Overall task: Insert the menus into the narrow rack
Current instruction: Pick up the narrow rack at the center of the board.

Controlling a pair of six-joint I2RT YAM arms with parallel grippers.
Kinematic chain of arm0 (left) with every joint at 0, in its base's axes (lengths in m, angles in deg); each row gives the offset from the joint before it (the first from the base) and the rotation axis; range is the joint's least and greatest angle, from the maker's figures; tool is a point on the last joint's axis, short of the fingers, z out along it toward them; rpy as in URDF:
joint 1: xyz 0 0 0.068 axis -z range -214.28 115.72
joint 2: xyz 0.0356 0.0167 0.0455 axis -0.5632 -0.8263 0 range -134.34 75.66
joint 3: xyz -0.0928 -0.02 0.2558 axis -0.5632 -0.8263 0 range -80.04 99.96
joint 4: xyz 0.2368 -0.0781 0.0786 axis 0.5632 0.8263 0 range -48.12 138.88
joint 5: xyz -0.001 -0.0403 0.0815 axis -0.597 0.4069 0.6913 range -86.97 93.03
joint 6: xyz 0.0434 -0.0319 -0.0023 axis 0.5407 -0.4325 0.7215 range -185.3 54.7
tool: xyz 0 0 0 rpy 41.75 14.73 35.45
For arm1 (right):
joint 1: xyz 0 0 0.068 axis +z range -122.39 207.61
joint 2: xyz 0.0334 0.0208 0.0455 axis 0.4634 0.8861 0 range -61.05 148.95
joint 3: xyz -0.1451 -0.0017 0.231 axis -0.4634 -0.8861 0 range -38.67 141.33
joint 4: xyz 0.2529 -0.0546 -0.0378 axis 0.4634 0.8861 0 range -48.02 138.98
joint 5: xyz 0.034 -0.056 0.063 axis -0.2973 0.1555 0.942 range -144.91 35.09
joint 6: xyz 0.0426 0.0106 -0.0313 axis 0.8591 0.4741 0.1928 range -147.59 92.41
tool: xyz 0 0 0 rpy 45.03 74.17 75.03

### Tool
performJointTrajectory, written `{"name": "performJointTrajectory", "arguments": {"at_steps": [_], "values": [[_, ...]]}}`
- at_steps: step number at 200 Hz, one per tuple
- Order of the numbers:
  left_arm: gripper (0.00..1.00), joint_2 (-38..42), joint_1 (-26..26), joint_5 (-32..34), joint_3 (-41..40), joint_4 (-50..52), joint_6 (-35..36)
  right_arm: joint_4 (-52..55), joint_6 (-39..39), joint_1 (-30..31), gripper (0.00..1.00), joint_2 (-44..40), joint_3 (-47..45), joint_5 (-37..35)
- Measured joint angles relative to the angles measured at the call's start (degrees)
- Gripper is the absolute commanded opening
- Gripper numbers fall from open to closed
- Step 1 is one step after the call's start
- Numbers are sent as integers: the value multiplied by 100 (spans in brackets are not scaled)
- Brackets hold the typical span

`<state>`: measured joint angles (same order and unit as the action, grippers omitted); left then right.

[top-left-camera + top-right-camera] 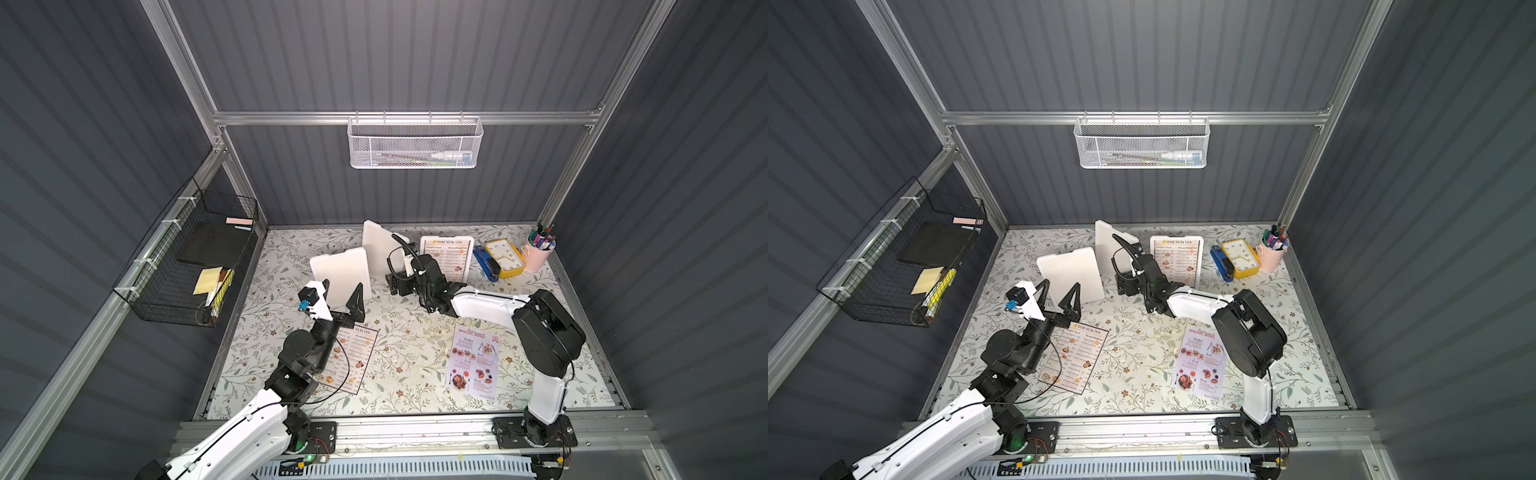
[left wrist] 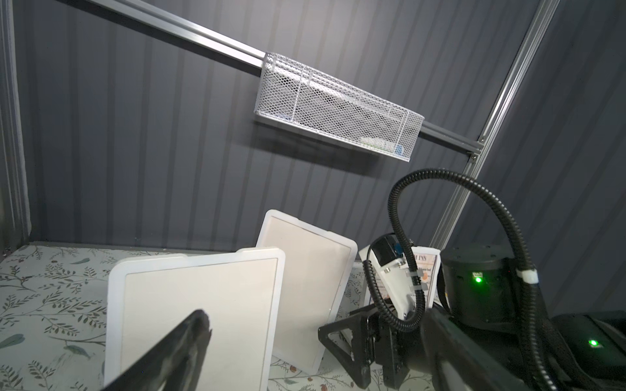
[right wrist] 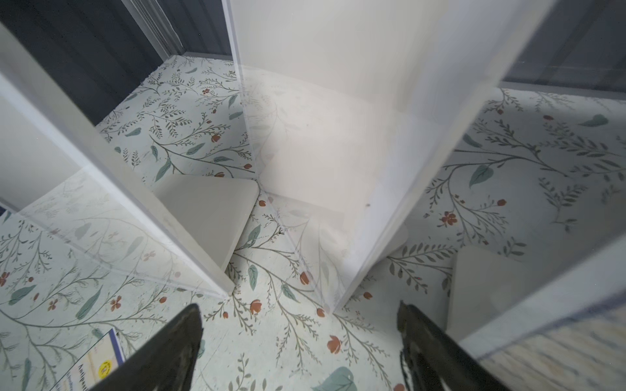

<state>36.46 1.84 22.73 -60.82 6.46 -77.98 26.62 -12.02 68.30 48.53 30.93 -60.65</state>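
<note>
Left gripper point(image 1: 341, 293) fingers are spread wide and hold nothing, raised just in front of a blank holder point(image 1: 338, 268). Right gripper point(image 3: 298, 306) fingers are also spread and empty, low over the table point(image 1: 415, 345), facing the edge of a second blank holder point(image 1: 376, 245). The first Dim Sum menu point(image 1: 446, 257) stands upright in a clear-fronted holder at the back, just beside the right gripper. The second Dim Sum menu point(image 1: 357, 357) lies flat, partly under the left arm. The lavender menu point(image 1: 473, 361) lies flat beside the right arm.
</note>
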Motion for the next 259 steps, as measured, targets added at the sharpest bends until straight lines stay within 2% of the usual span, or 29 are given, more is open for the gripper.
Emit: {"name": "performJointTrajectory", "arguments": {"at_steps": [69,184,259], "values": [[99,127,0,7,0,11,-4,-52,2,-227,90,575,649,238],[99,-9,0,24,0,7,-4,-922,-57,-315,40,774,647,1043],[99,-9,0,24,0,-11,-4,-1128,-81,-315,19,769,481,1143]]}}
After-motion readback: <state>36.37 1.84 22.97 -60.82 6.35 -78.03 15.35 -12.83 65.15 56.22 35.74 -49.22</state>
